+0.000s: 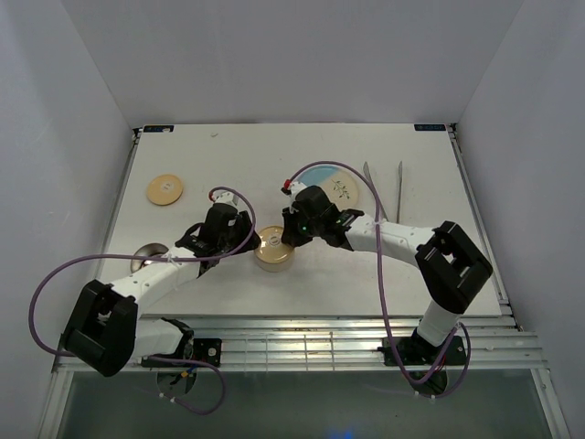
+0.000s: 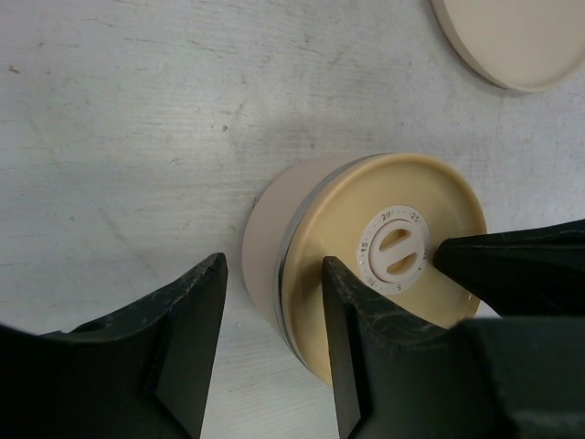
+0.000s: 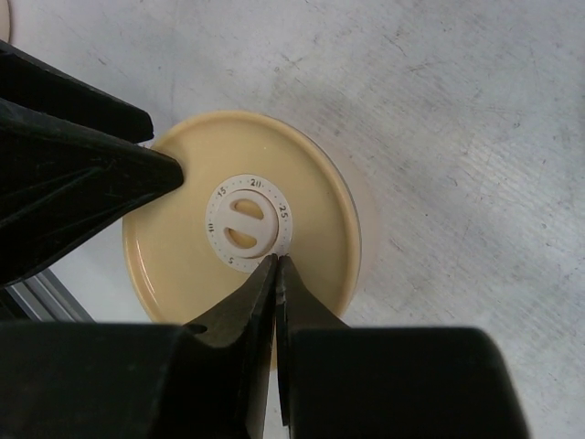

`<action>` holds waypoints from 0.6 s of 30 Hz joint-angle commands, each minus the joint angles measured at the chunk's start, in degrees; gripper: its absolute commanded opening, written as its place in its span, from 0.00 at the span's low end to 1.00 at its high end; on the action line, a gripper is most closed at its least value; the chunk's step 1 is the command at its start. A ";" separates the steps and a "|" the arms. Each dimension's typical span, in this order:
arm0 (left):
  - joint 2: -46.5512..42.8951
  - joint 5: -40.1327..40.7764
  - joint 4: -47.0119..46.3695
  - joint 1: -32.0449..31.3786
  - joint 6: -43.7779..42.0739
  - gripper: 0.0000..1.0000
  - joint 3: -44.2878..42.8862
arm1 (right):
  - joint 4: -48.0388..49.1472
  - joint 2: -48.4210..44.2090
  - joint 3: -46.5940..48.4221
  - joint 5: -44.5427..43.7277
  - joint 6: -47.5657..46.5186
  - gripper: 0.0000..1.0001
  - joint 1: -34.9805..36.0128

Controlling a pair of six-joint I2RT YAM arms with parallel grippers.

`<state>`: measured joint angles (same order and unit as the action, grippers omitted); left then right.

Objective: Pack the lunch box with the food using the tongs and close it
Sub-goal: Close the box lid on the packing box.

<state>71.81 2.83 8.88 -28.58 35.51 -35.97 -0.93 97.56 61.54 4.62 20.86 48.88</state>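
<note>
Lunch box (image 1: 273,249): one lidded tin stands on the table (image 1: 228,151) between both arms, near the plate (image 1: 320,171)
Right gripper (image 3: 277,263): jaws pressed together; tip on the lid (image 3: 311,183), probably seating it
Left gripper (image 2: 274,265): jaws apart astride the rim; probably bracing the tin
Tongs (image 1: 384,187): beside the plate; not held

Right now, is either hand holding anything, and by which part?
Nothing looks held. The right hand is shut empty, tips at the lid; the left hand stands open above the tin's edge.
</note>
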 commanded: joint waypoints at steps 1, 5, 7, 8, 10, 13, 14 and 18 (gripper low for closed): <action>-2.98 2.80 1.48 0.10 0.70 0.56 -0.67 | -7.23 -0.96 2.26 -2.07 -0.91 0.08 0.25; -6.85 5.16 5.69 0.10 0.71 0.56 -5.07 | -10.31 -2.02 9.72 -0.94 -1.88 0.08 0.34; -7.65 10.07 8.24 0.54 0.27 0.59 -10.66 | -11.55 -2.89 11.14 -1.63 -1.97 0.08 0.34; -7.30 10.61 10.17 1.32 -0.52 0.59 -12.88 | -11.03 -3.42 11.23 -1.55 -1.88 0.08 0.34; -4.42 7.74 11.94 7.28 -1.05 0.59 -17.36 | -9.28 -5.70 9.05 -1.20 -1.18 0.09 0.33; 0.41 13.73 19.39 14.41 -0.01 0.63 -26.24 | -5.67 -9.12 4.83 0.21 -1.09 0.18 0.25; 0.78 16.83 24.38 16.52 0.87 0.64 -29.65 | -5.14 -9.84 4.04 -0.14 -1.09 0.25 0.25; -2.98 30.81 36.01 22.15 14.13 0.98 -31.97 | 0.21 -11.86 1.22 7.30 -2.31 0.35 -0.72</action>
<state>72.03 21.21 30.48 -9.43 40.77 -66.52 -6.76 87.33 64.16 6.11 20.25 48.73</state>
